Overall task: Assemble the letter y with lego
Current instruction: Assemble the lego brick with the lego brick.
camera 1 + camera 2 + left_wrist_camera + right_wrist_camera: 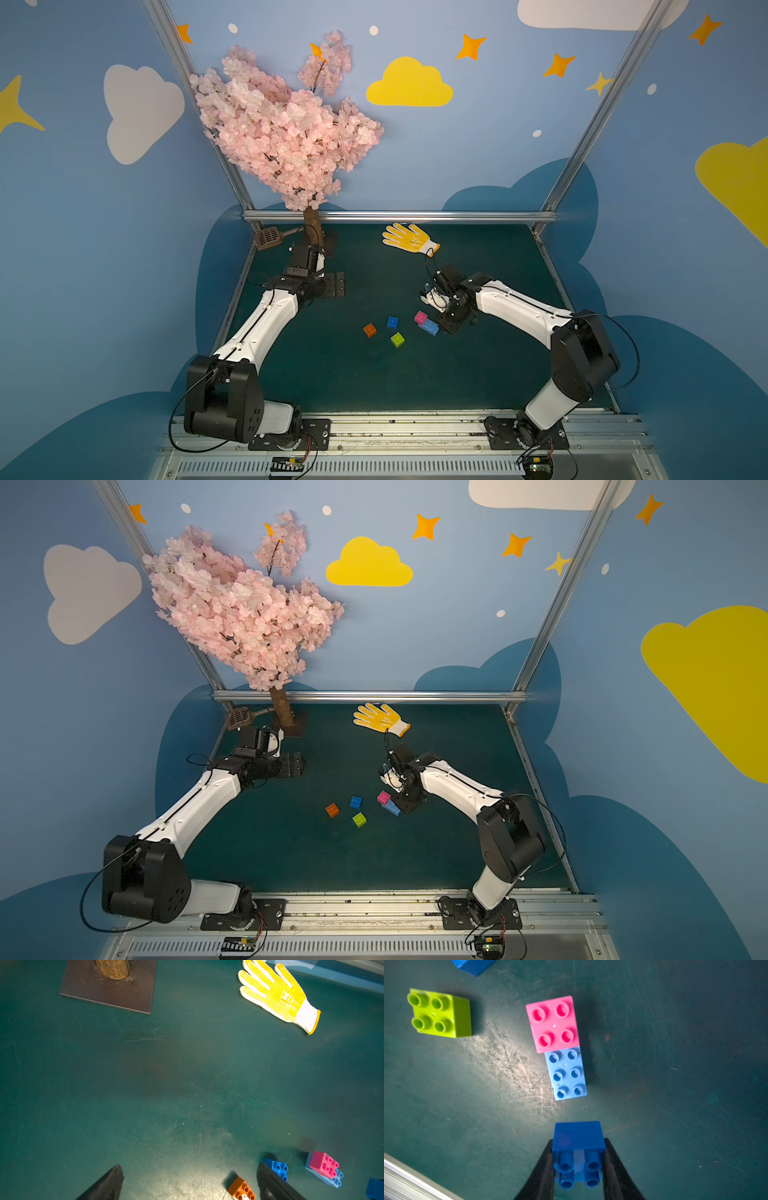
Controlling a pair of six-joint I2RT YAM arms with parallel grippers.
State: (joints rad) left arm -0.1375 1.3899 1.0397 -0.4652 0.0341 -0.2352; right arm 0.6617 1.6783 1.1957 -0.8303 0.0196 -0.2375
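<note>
1. Right gripper [578, 1147]: its two black jaws are clamped on the sides of a dark blue square brick [578, 1136]. The brick's studs face back toward the wrist camera, and I judge it is held clear of the green mat [332, 374].
2. The partly built letter y is a pink brick [420, 317] pressed onto one end of a light blue bar [430, 327]. It lies on the mat just right of centre, in the lower half of both top views.
3. The relation I steer by: the bar sits just left of the right gripper in a top view, almost under it. I judge this arm far nearer than the other.
4. The bar's long axis runs diagonally, from upper left to lower right of the frame. The pink end points upper left. The bare, studded end points lower right, toward my held brick.
5. Left gripper [190, 1169]: jaws wide apart, holding nothing, parked at upper left, well apart from the bar.
6. Loose on the mat, left of the bar: an orange brick [369, 330], a lime green brick [397, 339] and a second dark blue brick [392, 322].
</note>
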